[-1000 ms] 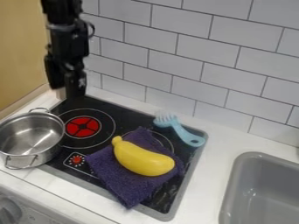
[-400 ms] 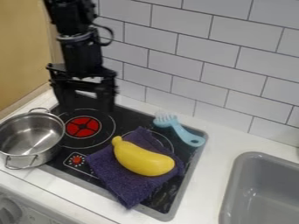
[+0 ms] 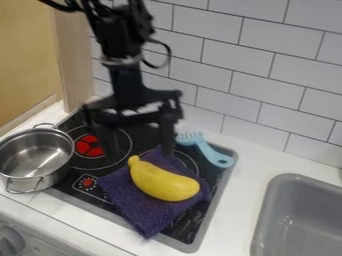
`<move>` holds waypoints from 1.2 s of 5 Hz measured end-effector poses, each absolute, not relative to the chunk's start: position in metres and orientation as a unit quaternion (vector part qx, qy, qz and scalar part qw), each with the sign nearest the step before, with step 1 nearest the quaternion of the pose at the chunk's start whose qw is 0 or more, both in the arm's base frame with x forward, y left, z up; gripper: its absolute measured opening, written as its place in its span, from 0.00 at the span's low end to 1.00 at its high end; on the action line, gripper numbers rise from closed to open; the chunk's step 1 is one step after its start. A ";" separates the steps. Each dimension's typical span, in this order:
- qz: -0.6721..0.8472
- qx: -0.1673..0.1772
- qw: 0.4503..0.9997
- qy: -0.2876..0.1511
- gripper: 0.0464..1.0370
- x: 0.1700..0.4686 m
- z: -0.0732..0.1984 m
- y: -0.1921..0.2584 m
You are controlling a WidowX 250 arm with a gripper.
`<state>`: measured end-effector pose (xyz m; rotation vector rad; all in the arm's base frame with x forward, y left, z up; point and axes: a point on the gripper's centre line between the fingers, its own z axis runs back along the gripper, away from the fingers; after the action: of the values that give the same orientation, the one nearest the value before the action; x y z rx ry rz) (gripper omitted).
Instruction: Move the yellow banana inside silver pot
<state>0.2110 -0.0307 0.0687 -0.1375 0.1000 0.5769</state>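
Note:
My gripper (image 3: 140,150) hangs over the back of the stove, above and just behind the cloth, its two fingers spread wide with nothing between them. The yellow banana (image 3: 163,184) lies on a folded purple cloth (image 3: 137,207) on the stove, in front of the gripper and slightly to its right, not touched by it. At the left edge stands the silver pot (image 3: 33,155), with nothing inside it.
Right of the gripper, a light blue brush (image 3: 212,152) lies at the stove's back right corner. The black stove top (image 3: 107,172) has a red burner. A grey sink (image 3: 300,220) is at the lower right, and a tiled wall (image 3: 267,75) rises behind.
The gripper has come right and toward the camera, from the back left corner to near the cloth, and its spread fingers now face the view. Banana, cloth and pot have stayed put.

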 end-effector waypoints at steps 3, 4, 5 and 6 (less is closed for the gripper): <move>0.476 0.047 0.876 0.056 0.96 0.211 0.053 -0.041; 0.491 0.036 0.870 0.033 0.96 0.218 0.051 -0.041; 0.504 0.035 0.862 0.026 0.96 0.217 0.047 -0.038; 0.501 0.029 0.865 0.026 0.96 0.220 0.043 -0.039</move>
<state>0.2196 -0.0389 0.0433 0.0612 0.0554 1.0488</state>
